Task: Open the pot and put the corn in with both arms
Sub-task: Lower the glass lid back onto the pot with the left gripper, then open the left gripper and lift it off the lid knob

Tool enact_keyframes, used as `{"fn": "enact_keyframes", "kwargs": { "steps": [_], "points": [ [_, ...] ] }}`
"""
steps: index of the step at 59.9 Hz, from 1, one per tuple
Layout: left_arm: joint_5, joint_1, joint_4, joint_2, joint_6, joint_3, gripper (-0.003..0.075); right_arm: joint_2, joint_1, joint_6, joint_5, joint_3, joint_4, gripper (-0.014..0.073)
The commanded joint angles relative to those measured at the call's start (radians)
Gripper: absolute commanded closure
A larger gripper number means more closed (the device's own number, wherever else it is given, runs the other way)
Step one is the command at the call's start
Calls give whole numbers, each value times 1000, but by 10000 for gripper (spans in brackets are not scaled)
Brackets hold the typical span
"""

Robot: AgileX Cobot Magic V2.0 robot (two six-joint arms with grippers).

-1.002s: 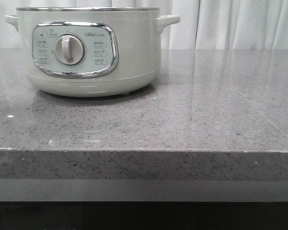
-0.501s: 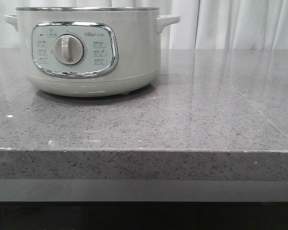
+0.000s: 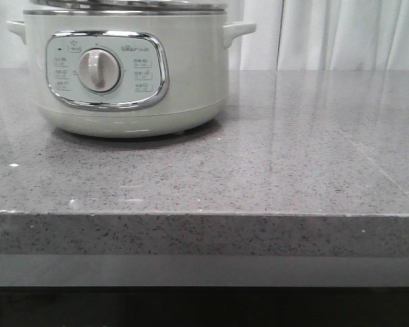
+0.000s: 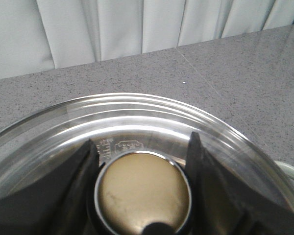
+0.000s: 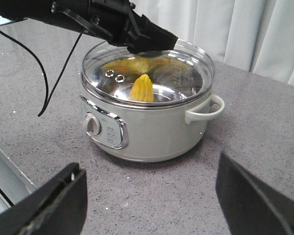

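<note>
Here, nearest your right wrist camera, the right gripper (image 5: 149, 200) hung with its two dark fingers (image 5: 54, 208) spread wide apart and nothing between them, well short of the pot (image 5: 147, 132) on the grey stone counter (image 5: 264, 147). The pot stood beyond that gap, its control panel (image 5: 105, 129) turned toward the left of that picture and one side handle (image 5: 206, 110) sticking out to the right.

Further on, you had the left gripper (image 5: 152, 41) reaching over the pot from behind, and the glass lid (image 5: 147, 73) sat on the rim beneath it. In the left wrist view the fingers (image 4: 83, 171) stood on either side of the lid's round brass-coloured knob (image 4: 143, 193) and looked to be pressed against it; the left gripper (image 4: 143, 161) was closed on that knob.

The corn (image 5: 142, 89) lay inside the pot under the glass, below and just in front of the left fingertips, well apart from the right ones.

In the front view the pot (image 3: 126, 75) stood left of centre, before a white curtain (image 3: 341, 34).
</note>
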Motion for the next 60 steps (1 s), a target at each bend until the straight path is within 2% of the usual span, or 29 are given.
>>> {"fn": "enact_keyframes", "kwargs": {
  "steps": [1, 24, 28, 37, 41, 51, 60],
  "points": [
    [-128, -2, -6, -53, 1, -46, 531, -1, -2, -5, -83, -24, -1, 32],
    [-64, -4, -12, -53, 1, -46, 519, -1, -2, -5, -83, -24, -1, 32],
    [-64, -4, -12, -53, 1, -46, 463, -1, -2, -5, -83, -24, -1, 32],
    [-64, -4, -12, -53, 1, -46, 237, -1, -2, -5, -83, -24, -1, 32],
    [-64, -4, -12, -53, 1, -46, 176, -1, -2, -5, -83, -24, -1, 32],
    [-47, -4, -10, -88, 1, -46, 165, -1, -2, -5, -83, -24, -1, 32],
    [60, -4, -10, -185, 1, -46, 165, -1, -2, -5, -83, -24, -1, 32]
  ]
}}
